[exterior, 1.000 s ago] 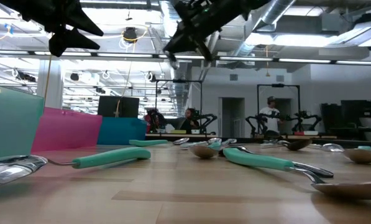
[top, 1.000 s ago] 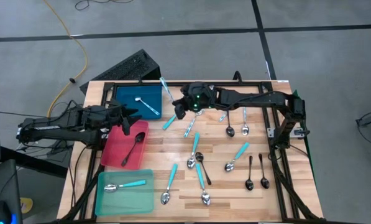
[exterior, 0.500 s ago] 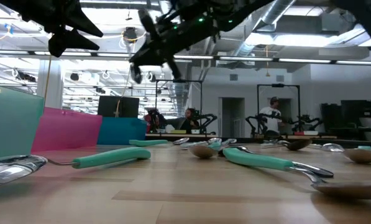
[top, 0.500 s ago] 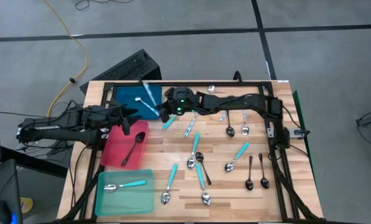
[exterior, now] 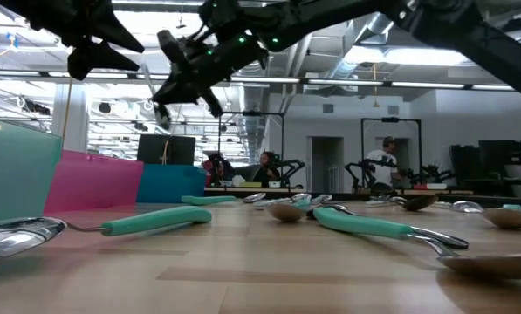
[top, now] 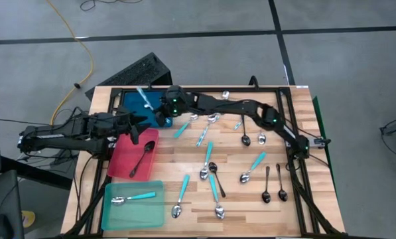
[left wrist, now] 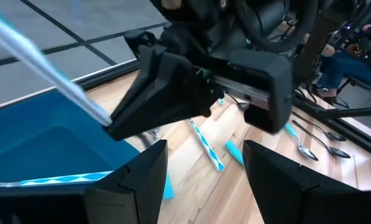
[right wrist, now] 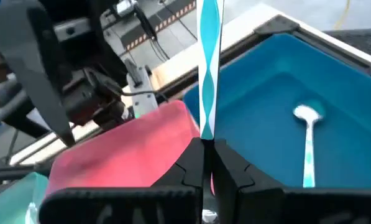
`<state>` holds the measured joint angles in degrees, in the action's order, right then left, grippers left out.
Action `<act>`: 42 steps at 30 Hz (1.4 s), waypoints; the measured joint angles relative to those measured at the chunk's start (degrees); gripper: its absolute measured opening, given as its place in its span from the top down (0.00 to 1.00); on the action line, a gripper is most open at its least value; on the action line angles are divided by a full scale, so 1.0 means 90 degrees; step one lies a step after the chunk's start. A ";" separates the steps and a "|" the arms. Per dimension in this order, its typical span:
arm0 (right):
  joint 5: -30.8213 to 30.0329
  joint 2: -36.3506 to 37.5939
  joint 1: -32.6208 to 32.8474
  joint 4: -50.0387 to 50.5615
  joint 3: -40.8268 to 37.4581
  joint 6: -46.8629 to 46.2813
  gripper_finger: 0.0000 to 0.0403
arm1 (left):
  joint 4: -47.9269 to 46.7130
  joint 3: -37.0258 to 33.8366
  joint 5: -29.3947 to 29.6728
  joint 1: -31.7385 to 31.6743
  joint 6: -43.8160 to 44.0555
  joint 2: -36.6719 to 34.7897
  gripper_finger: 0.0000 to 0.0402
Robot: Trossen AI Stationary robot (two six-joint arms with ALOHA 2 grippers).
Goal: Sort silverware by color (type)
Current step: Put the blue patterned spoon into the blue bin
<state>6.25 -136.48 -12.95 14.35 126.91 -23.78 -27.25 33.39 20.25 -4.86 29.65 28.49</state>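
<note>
My right gripper (top: 160,109) hangs over the blue tray (top: 134,109), shut on a spoon with a light-blue patterned handle (top: 144,97). That tray holds one like spoon (right wrist: 307,144). The red tray (top: 121,162) holds a black spoon (top: 142,158). A turquoise-handled spoon (top: 134,197) lies in the teal tray (top: 151,216). Several more spoons (top: 211,169) of the three kinds lie flat on the wood. My left gripper (left wrist: 204,180) is open and waits in the air at the near edge of the blue tray, facing the right gripper. My right gripper pinches the spoon between its two fingers (right wrist: 191,165) at the lower end of the patterned handle (right wrist: 207,134). The handle (right wrist: 209,56) sticks out forward past the fingertips, toward the table's far left. The spoon is lifted clear above the blue tray (right wrist: 278,106).
A dark rail frame (top: 204,89) runs along the table's far and right edges. A black keyboard-like object (top: 134,72) lies beyond the far-left corner. Bare wood (top: 251,212) shows along the near edge, right of the teal tray. People and other robot arms (exterior: 382,161) show in the room behind.
My right gripper has swept toward the table's left along the far side, from above the loose spoons to above the blue tray, carrying the patterned-handle spoon with it, still shut on it. The spoons on the table and in the trays lie as before.
</note>
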 joint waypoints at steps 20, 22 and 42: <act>-0.0741 -0.0501 -0.0238 0.1137 0.0840 0.0800 0.91 | -0.0038 0.0000 0.0007 0.0000 0.0046 -0.0002 0.52; -0.0741 -0.0501 -0.0238 0.1124 0.0840 0.0865 0.91 | -0.0041 0.0000 0.0012 0.0000 0.0046 -0.0002 0.52; -0.0907 -0.0919 -0.0415 0.0786 0.0843 0.1179 0.91 | -0.0084 0.0000 0.0180 0.0000 0.0123 0.0000 0.52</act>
<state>-1.91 -144.75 -16.69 21.43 134.50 -13.17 -28.01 33.39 21.87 -4.86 30.76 28.49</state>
